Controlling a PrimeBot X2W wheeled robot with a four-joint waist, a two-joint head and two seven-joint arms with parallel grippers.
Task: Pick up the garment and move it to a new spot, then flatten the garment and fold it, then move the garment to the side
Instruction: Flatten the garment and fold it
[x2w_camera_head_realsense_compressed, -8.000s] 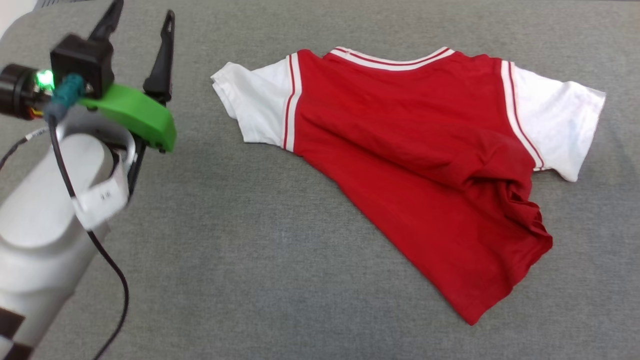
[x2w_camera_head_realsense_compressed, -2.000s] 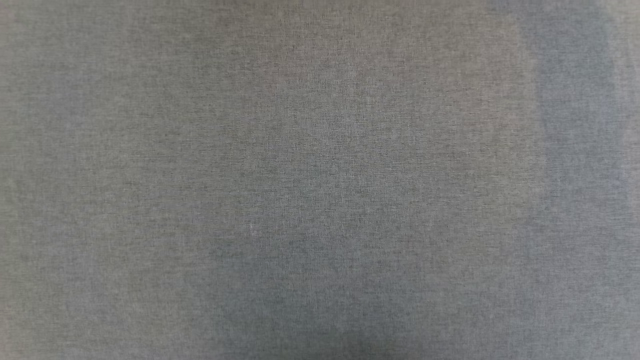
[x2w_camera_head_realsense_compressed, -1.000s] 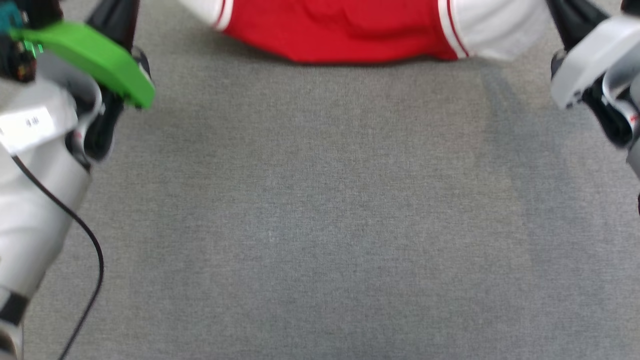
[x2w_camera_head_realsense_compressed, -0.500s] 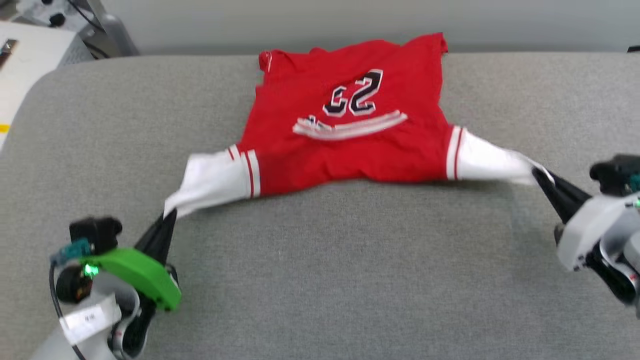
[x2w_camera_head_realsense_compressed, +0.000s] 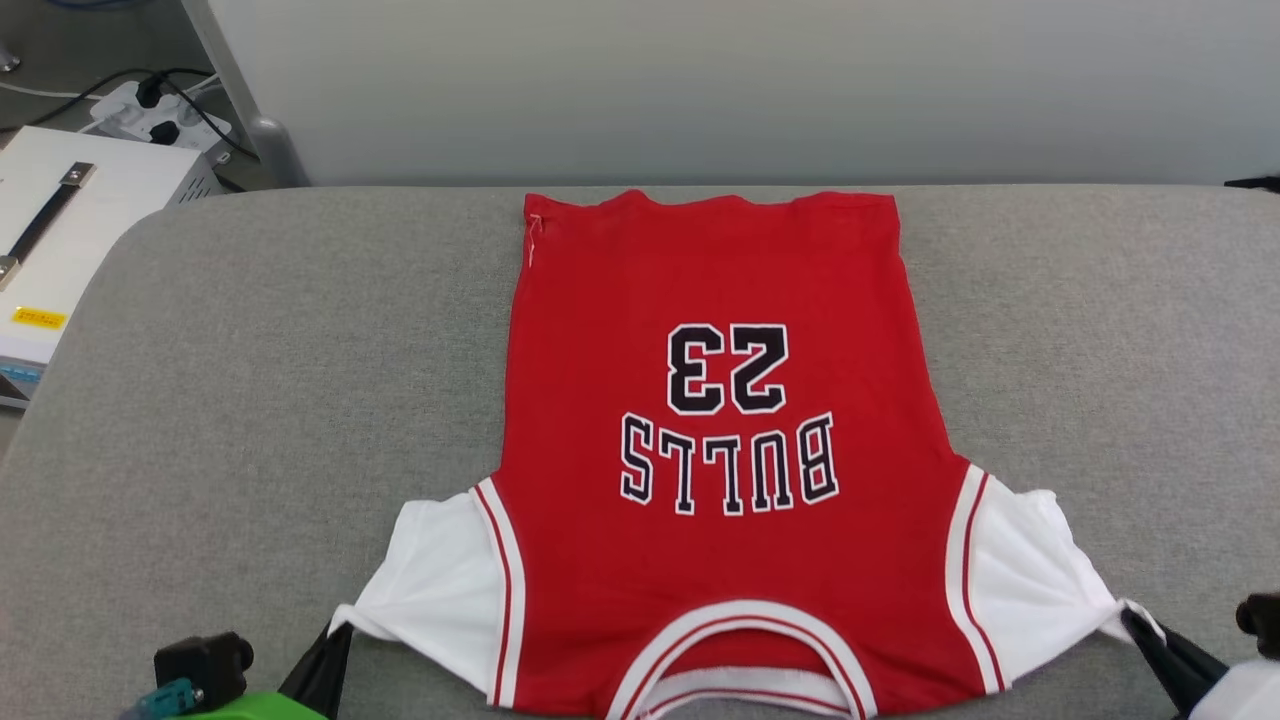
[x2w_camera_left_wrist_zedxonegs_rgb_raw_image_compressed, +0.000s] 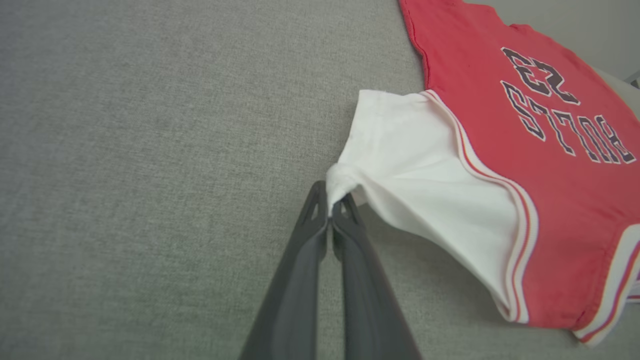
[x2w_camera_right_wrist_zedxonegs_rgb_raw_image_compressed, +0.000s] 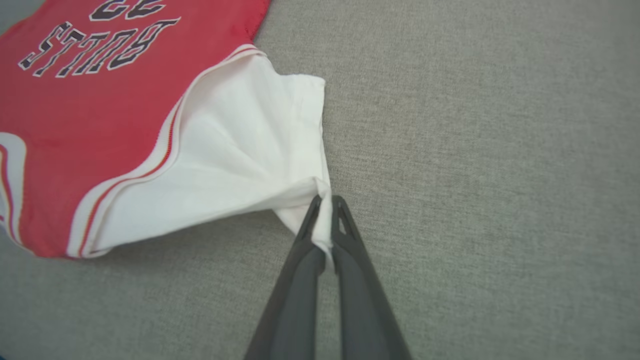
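A red Bulls No. 23 T-shirt (x2w_camera_head_realsense_compressed: 720, 290) lies spread print-side up across the middle of a grey fabric-covered worktop (x2w_camera_head_realsense_compressed: 250, 350). Its hem is almost at the far edge and its striped collar (x2w_camera_head_realsense_compressed: 745, 615) at the near edge, so the lettering reads upside down from the head camera. The left gripper (x2w_camera_left_wrist_zedxonegs_rgb_raw_image_compressed: 330, 202), at the worktop's near-left, has its two dark fingers pressed together on the outer corner of the white left sleeve (x2w_camera_left_wrist_zedxonegs_rgb_raw_image_compressed: 415, 165), the cloth bunched to a point between the tips. The right gripper (x2w_camera_right_wrist_zedxonegs_rgb_raw_image_compressed: 325, 207), at the near-right, is pinched the same way on the corner of the right sleeve (x2w_camera_right_wrist_zedxonegs_rgb_raw_image_compressed: 240, 145). Both sleeves are drawn outward toward the near corners and raised a little off the surface by the fingertips, while the red body lies flat with few creases. Beyond the worktop's far-left corner stand a white box (x2w_camera_head_realsense_compressed: 60, 220) with a yellow label, a power strip (x2w_camera_head_realsense_compressed: 150, 115) with dark plugs and a grey metal post (x2w_camera_head_realsense_compressed: 245, 110), before a pale wall (x2w_camera_head_realsense_compressed: 750, 90).
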